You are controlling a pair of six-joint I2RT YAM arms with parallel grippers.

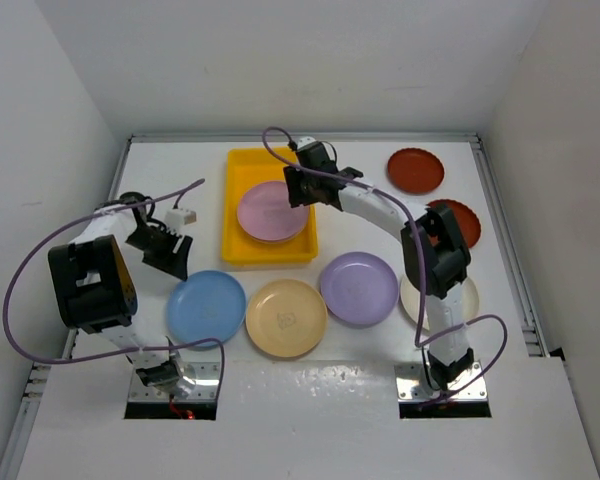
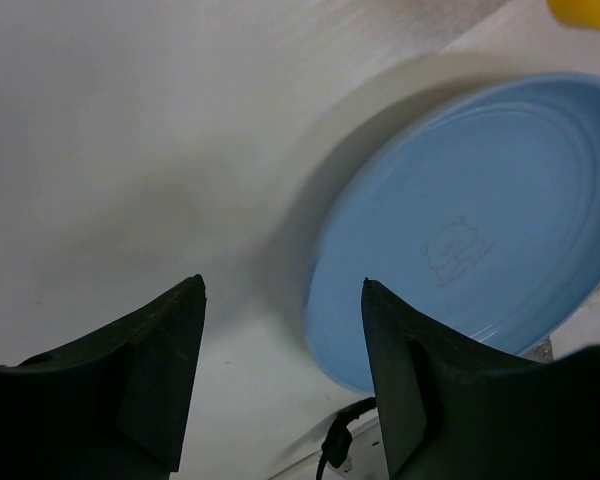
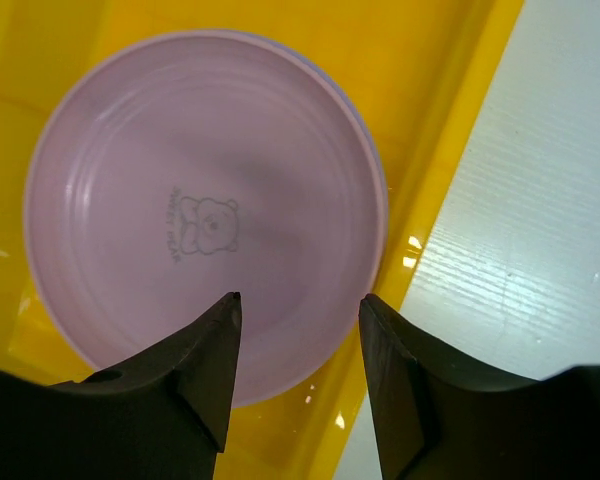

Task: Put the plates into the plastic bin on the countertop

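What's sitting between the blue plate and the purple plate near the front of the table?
A tan-yellow plate lies between the blue plate and the lilac plate, close to both. The overhead view shows it.

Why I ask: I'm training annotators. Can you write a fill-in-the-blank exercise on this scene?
1. The plate showing in the yellow bin is ____.
2. The left end effector hangs open near the ____ plate.
3. The right end effector, open over the bin, holds ____.
Missing words: pink; blue; nothing.
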